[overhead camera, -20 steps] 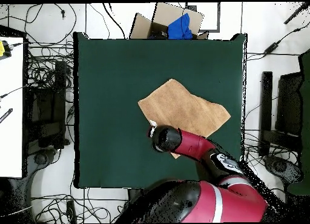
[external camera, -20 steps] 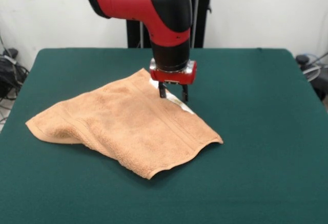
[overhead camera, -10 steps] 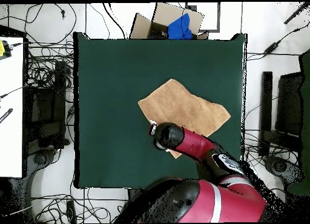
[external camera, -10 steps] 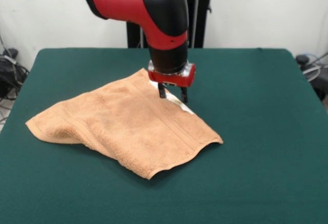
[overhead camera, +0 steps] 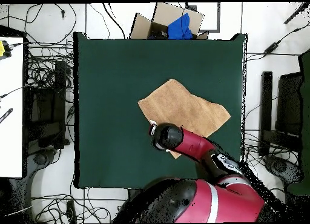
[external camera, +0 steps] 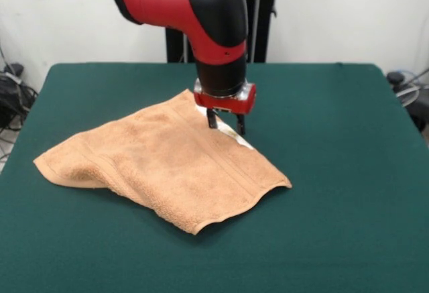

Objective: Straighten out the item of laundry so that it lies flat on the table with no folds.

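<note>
The towel [external camera: 167, 162] is nubbly, matt terry cloth; the tabletop [external camera: 335, 172] wears smooth matt felt; the arm [external camera: 194, 5] is glossy plastic.

arm [external camera: 201, 11]: glossy red, black elbow | wrist: red collar, silver screws

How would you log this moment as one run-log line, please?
gripper: open, at towel's tagged far edge | towel: rumpled, not flat | table: towel near centre

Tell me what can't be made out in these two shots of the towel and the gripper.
- Overhead view: the gripper and the towel edge near the base, hidden under the arm.
- Front view: whether the fingers pinch the cloth; too small.
- Both views: the towel's underside and any tucked fold at its raised corners.
</note>
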You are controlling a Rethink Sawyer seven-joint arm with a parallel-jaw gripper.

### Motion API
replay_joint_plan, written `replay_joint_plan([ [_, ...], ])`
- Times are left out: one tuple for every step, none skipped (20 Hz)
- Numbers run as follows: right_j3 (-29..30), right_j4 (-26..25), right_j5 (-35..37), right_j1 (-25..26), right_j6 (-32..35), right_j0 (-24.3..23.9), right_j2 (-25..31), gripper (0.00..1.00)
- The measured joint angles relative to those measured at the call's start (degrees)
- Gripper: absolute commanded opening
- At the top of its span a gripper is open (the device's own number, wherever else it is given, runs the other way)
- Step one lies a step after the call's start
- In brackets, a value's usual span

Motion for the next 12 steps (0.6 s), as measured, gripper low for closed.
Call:
replay_joint_plan([
  [0.1, 0.0, -0.3, 0.0, 0.2, 0.1, -0.1, 1.0],
  [0.3, 0.0, -0.8, -0.1, 0.6, 0.3, -0.2, 1.0],
  [0.5, 0.1, -1.3, -0.1, 0.9, 0.4, -0.4, 1.0],
  [0.6, 0.2, -1.6, -0.1, 1.1, 0.5, -0.4, 1.0],
  [0.9, 0.2, -2.1, -0.2, 1.4, 0.6, -0.5, 1.0],
  [1.2, 0.3, -2.8, -0.2, 2.0, 0.6, -0.5, 1.0],
  [1.3, 0.3, -3.1, -0.3, 2.2, 0.6, -0.5, 1.0],
  [1.7, 0.3, -4.0, -0.3, 2.9, 0.7, -0.6, 1.0],
  [1.7, 0.3, -4.2, -0.4, 3.1, 0.7, -0.6, 1.0],
  [1.9, 0.3, -4.6, -0.4, 3.2, 0.7, -0.6, 1.0],
  [2.1, 0.3, -5.0, -0.4, 3.4, 0.8, -0.6, 1.0],
  [2.3, 0.3, -5.7, -0.5, 3.6, 0.9, -0.7, 1.0],
])
